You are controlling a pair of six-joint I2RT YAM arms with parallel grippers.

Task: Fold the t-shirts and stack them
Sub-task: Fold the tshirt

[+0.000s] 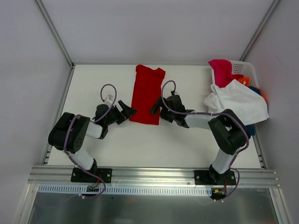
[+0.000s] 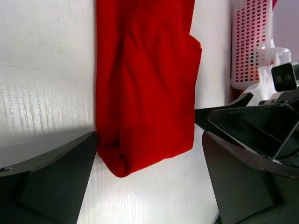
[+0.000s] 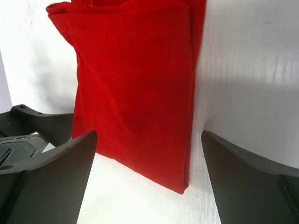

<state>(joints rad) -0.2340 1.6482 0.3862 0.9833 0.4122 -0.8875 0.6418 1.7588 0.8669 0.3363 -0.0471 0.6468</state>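
**A:** From above first. Where to find the red t-shirt [image 1: 147,93]?

**B:** Flat on the desk [image 1: 93,79], well apart from the basket [image 1: 248,69], out on its left-arm side. Already narrowed to a strip, laid with the long axis about parallel to the basket's long wall. Near end closer to the arm bases than the basket.

**A:** And the other tees?

**B:** Heaped at the basket: white t-shirt [image 1: 236,102] draped over its near rim, pink t-shirt [image 1: 220,70] at its far end.

**A:** Fingers?

**B:** Left fingers [image 1: 128,112] beyond the strip from the basket, right fingers [image 1: 156,108] between strip and basket. Spread wide on either side of the strip's near end, clamped on nothing. No calling either arm nearer; about level.

**A:** Now through the left wrist.

**B:** Left fingers [image 2: 60,172] apart and empty, framing the strip's near end [image 2: 145,84]. Cloth running straight away ahead. Right fingers [image 2: 247,126] just beside the cloth, on the basket [image 2: 250,42] side.

**A:** Through the right wrist?

**B:** Same near end [image 3: 135,93], seen from the basket's side. Right fingers [image 3: 51,172] wide apart, gripping nothing, straddling the near corner. Left fingers [image 3: 23,130] glimpsed past the cloth.

**A:** Next move, at a guess?

**B:** Probably pinching the two near corners together and carrying them along the long axis to halve the strip. Depends on an even grip at both corners.
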